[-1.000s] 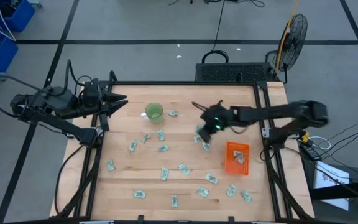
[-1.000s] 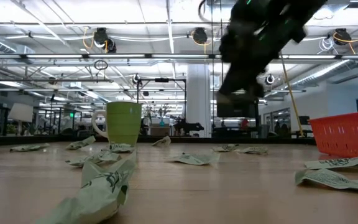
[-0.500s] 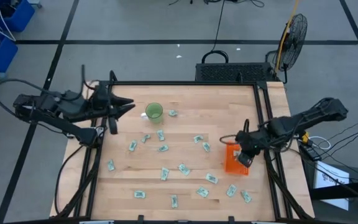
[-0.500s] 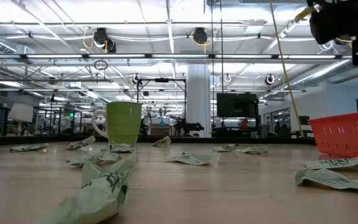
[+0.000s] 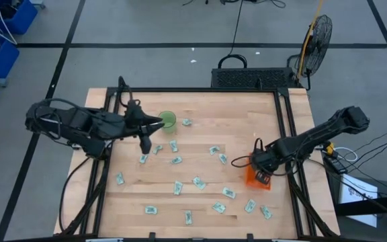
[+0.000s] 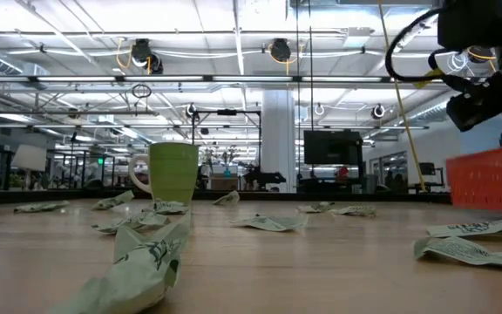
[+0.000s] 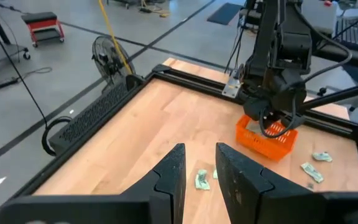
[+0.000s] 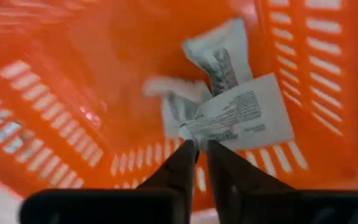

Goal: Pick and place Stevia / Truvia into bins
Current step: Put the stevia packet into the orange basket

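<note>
The pale wooden table (image 5: 200, 144) carries scattered small pale green and white paper packets (image 5: 198, 181), most lying across its middle and near side. The dark left arm reaches in from the left, its gripper (image 5: 158, 124) just beside the round green cup (image 5: 168, 119) at the far side, fingers (image 7: 169, 177) slightly spread around nothing. The dark right arm's gripper (image 5: 261, 163) hangs over the small orange slotted plastic bin (image 5: 255, 178) near the table's right edge; its fingers (image 8: 180, 163) stand a narrow gap apart, pinching nothing. A few packets (image 8: 244, 115) lie inside the bin.
</note>
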